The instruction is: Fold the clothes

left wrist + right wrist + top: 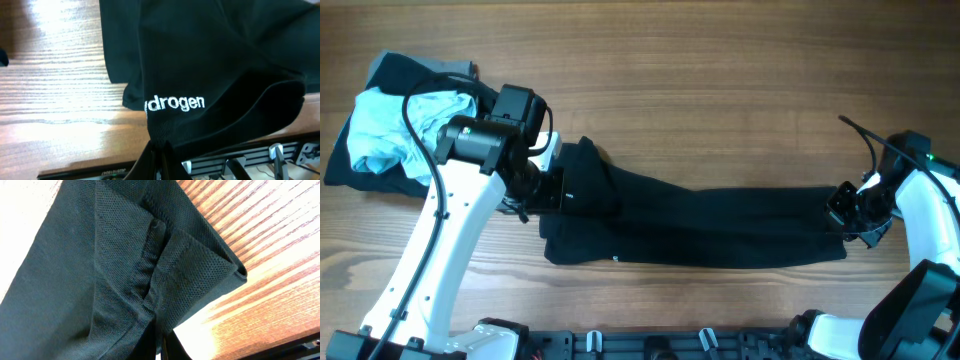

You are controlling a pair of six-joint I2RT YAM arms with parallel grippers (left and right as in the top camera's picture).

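Observation:
A black garment [700, 225] lies stretched in a long band across the wooden table. My left gripper [552, 188] is shut on its left end, well above the table. In the left wrist view the cloth [210, 60] hangs from my pinched jaws [159, 150] and shows white embroidered lettering [175, 104]. My right gripper [845, 210] is shut on the right end. In the right wrist view the mesh hem [125, 265] is folded and pinched between my jaws [159, 335].
A pile of clothes sits at the far left: a light blue garment [385, 130] on top of a dark one [360, 170]. Bare wooden table [720, 110] lies behind the garment. The black rail of the table's front edge [650, 345] runs along the bottom.

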